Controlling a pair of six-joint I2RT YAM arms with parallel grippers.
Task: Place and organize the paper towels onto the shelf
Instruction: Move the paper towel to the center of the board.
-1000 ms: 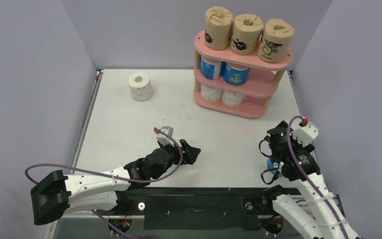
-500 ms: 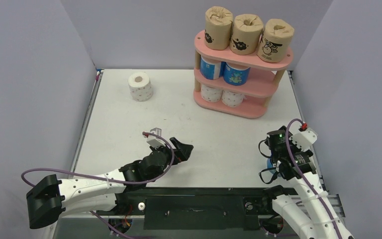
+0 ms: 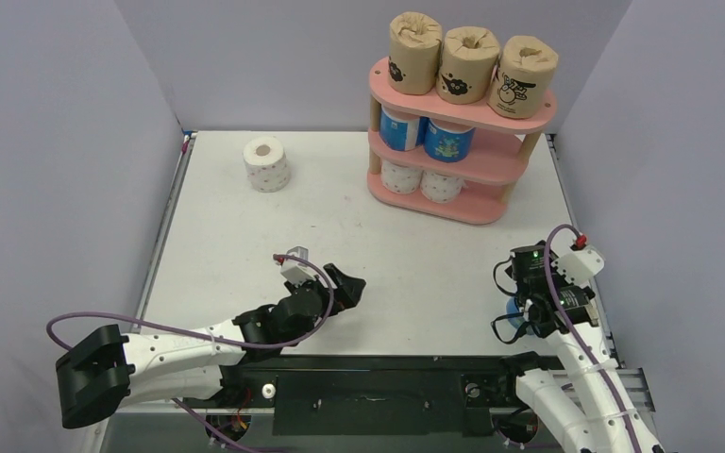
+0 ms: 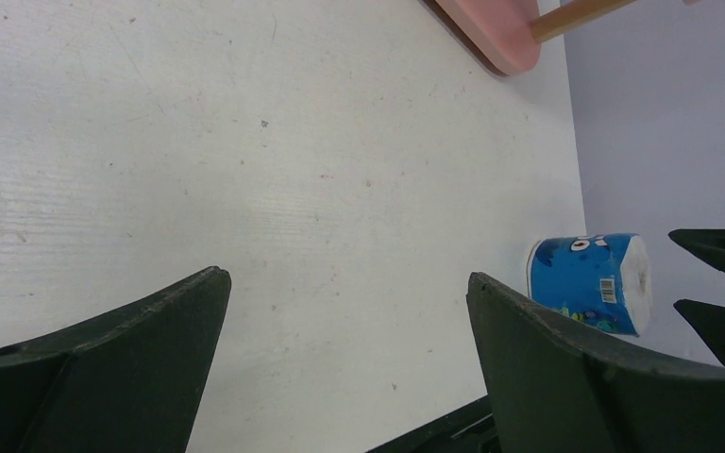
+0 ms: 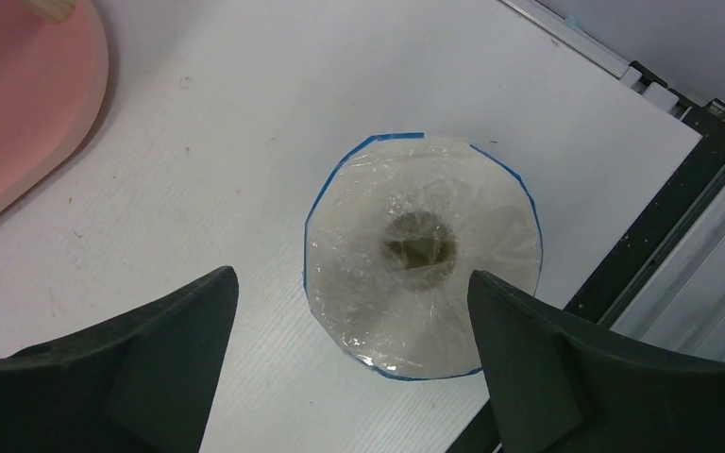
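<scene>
Hovering over blue roll (image 5: 431,332), right gripper (image 5: 351,277) spread wide

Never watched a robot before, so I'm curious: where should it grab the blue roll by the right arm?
Grip the blue roll by its curved side wall, coming straight down from above. It stands on end, core hole up, so two opposite sides look free; the right gripper hangs open over it.

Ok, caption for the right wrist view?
Open right gripper hovers over the blue paper towel roll standing by the table edge.
</scene>
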